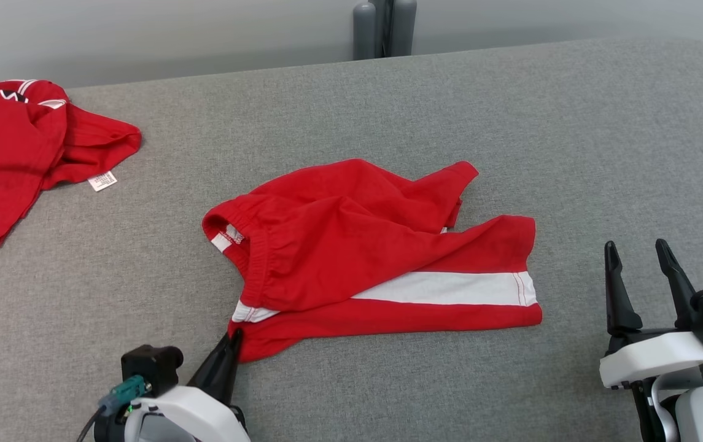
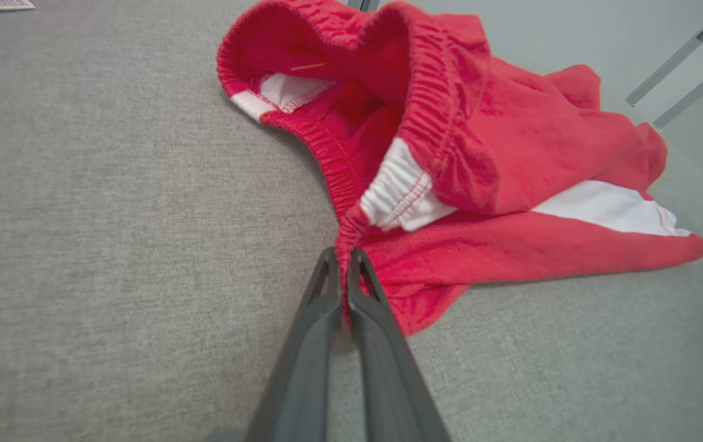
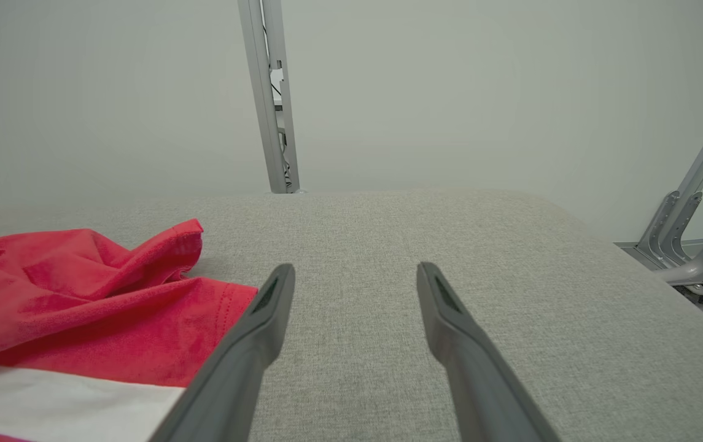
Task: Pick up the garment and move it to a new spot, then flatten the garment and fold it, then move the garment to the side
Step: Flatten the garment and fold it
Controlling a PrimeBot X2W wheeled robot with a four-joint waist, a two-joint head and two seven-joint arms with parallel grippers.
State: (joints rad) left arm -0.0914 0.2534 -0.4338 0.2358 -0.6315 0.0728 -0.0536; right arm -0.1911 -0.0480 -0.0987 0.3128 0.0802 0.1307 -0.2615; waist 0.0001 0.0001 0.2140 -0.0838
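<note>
Head view: grey bench (image 1: 511,110); spare red garment (image 1: 7,153) at far left; crumpled red shorts (image 1: 357,245) at centre, well apart from it. Fingers of left gripper (image 1: 234,337) clamped on near waistband corner, likely for lifting to a new spot. Fingers of right gripper (image 1: 635,245) spread wide, empty, near leg hem, apparently on standby.

Grey fabric-covered table (image 1: 572,123), rounded far corner. Plain pale grey wall (image 3: 449,92) behind table. Upright metal post (image 3: 268,92) at table's far edge. Angled metal brackets (image 3: 673,224) beyond table's right side. Light even, diffuse.
</note>
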